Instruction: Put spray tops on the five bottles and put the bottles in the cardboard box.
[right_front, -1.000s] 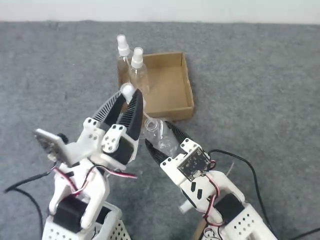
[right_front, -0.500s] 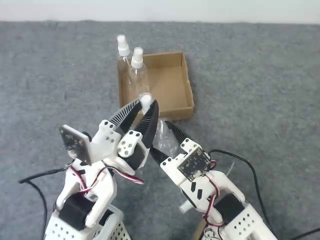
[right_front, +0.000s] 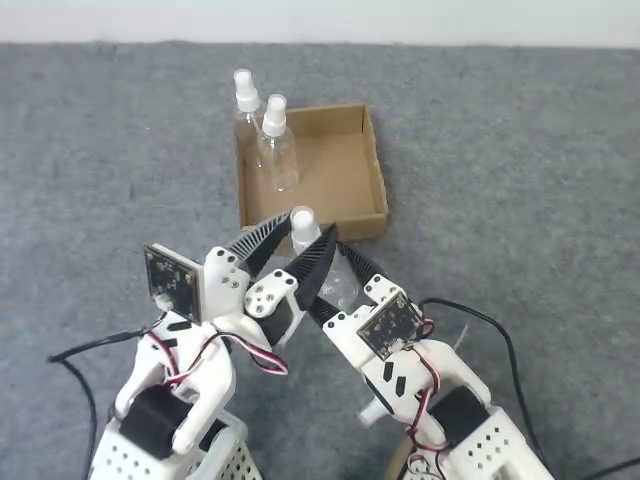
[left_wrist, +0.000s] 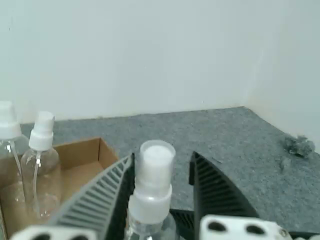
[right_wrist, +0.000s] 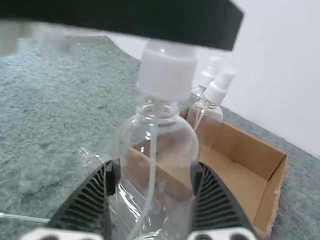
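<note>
— What's moved in the last second?

— The left hand (right_front: 308, 228) has swung across from beside the cardboard box (right_front: 378, 165) and brought the spray top (left_wrist: 156, 167) over the bottle (right_wrist: 152, 150). The bottle and the right hand (right_wrist: 155, 170) have barely shifted.

— So where is the top now?

— It sits on the bottle's neck, with its dip tube (right_wrist: 149, 165) running down inside the clear body. The bottle is held upright just in front of the box's near wall, off the bench (right_front: 500, 150).

— And the hands?

— The right hand is clamped on the bottle's body, one finger on each side. The left hand's fingers stand apart around the top. There is a clear gap on one side. The other finger may be touching the collar, but the wrist view is too close for me to be sure.

— Which step is this?

— Capping, I'd say, on the third bottle. Two capped bottles (right_front: 277, 150) already stand at the box's far corner.

— What does the next move call for?

— First, making sure the top is properly seated: press or twist it while the right hand holds the bottle steady. Then the left hand should draw clear without knocking the top, so the bottle can go over the near wall and be set down beside the other two.
</note>
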